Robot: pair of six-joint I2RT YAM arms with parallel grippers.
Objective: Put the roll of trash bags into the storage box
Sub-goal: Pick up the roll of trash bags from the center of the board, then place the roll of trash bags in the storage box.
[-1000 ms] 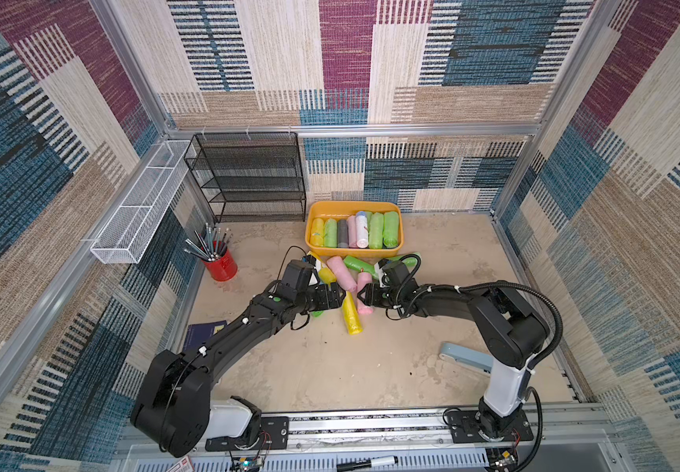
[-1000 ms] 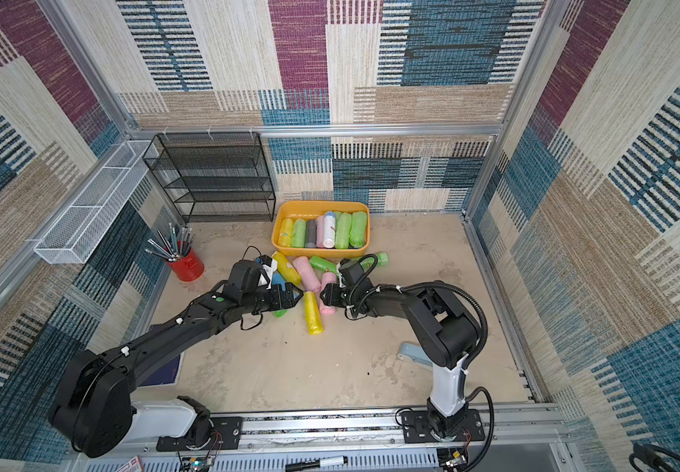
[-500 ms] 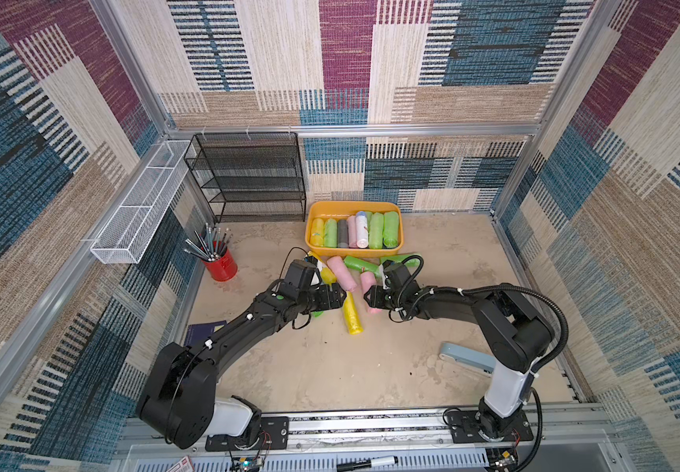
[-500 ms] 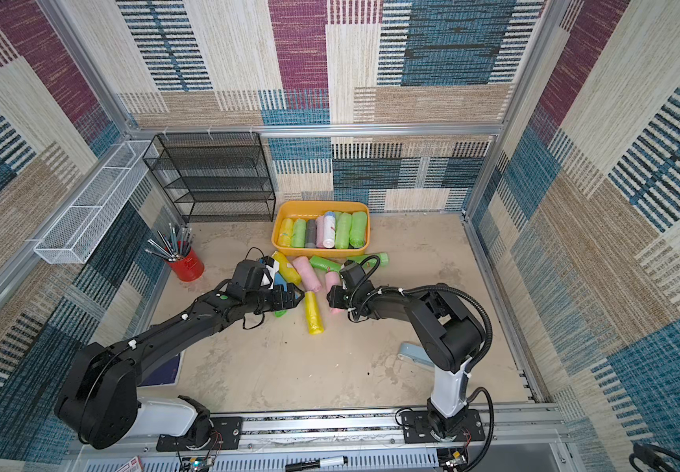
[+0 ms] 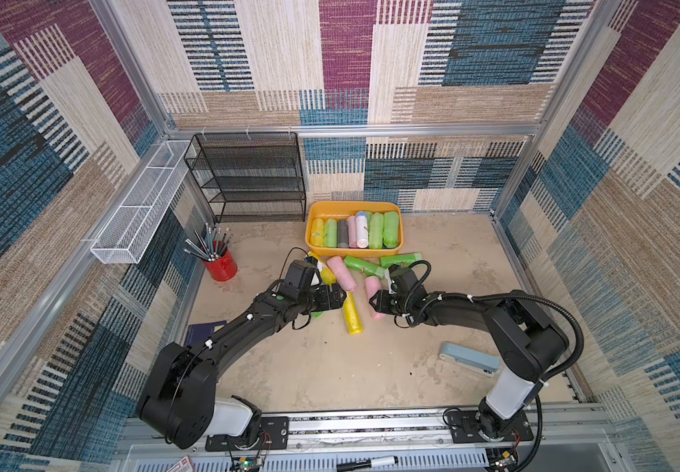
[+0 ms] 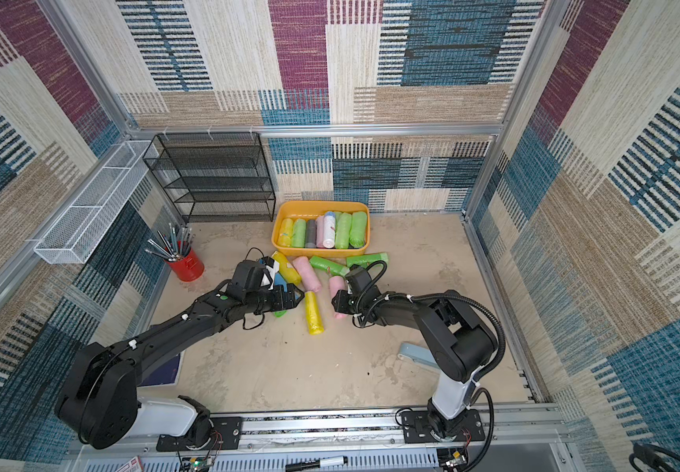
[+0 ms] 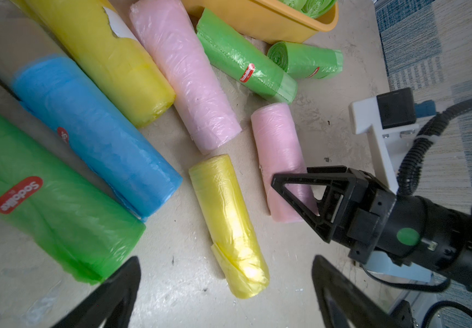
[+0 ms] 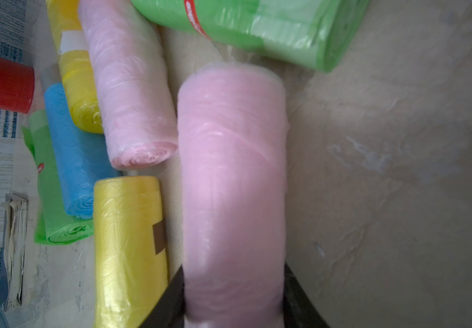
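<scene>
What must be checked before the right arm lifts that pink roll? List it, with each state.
1. Right gripper on both sides of the pink roll: ok.
2. Grip firm enough to lift: cannot tell.
3. Yellow roll clear of that gripper: cannot tell; it lies right alongside.
4. Left gripper open, empty, apart from the pink roll: ok.
5. Low path to the storage box clear: not ok; green rolls lie between.
6. Room in the storage box: cannot tell; a row of rolls spans it.

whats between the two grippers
A short yellow roll lies between the left gripper and the right gripper, which grips a short pink roll; both top views show it.
</scene>
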